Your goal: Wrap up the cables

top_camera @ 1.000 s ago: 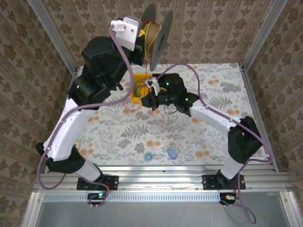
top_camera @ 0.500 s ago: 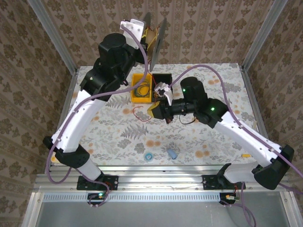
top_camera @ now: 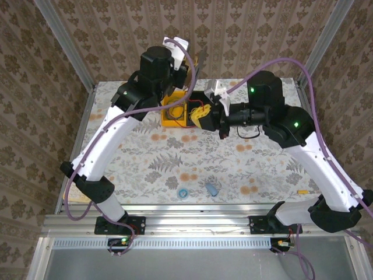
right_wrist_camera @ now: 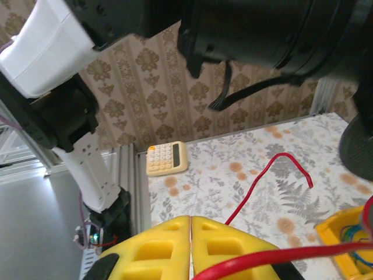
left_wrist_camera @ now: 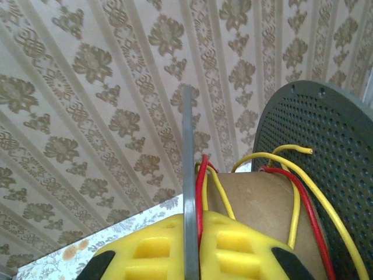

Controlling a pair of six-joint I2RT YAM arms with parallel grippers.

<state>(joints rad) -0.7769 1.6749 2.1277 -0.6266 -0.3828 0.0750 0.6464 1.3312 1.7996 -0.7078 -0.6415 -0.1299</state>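
Left claw [left_wrist_camera: 187,230] is clamped on the thin flange of the spool [left_wrist_camera: 317,146], which it holds up off the table [top_camera: 145,151] at the table's 12 o'clock edge. Red wire [left_wrist_camera: 199,195] and a yellow wire [left_wrist_camera: 296,213] lie over the cardboard core [left_wrist_camera: 256,204]. The red wire runs down beside the flange at the fingers.

Right claw [right_wrist_camera: 190,227] is pressed together and looks to be pinching the red wire. In the right wrist view one stretch runs off slack toward 3 o'clock, and the loose tail arcs over the table at 1 o'clock.

In the top view the right claw sits just at 3 o'clock of the yellow bin [top_camera: 166,116]. Calculator [right_wrist_camera: 166,157] lies at the table edge. A small blue part [top_camera: 211,189] lies near the table's 6 o'clock edge.
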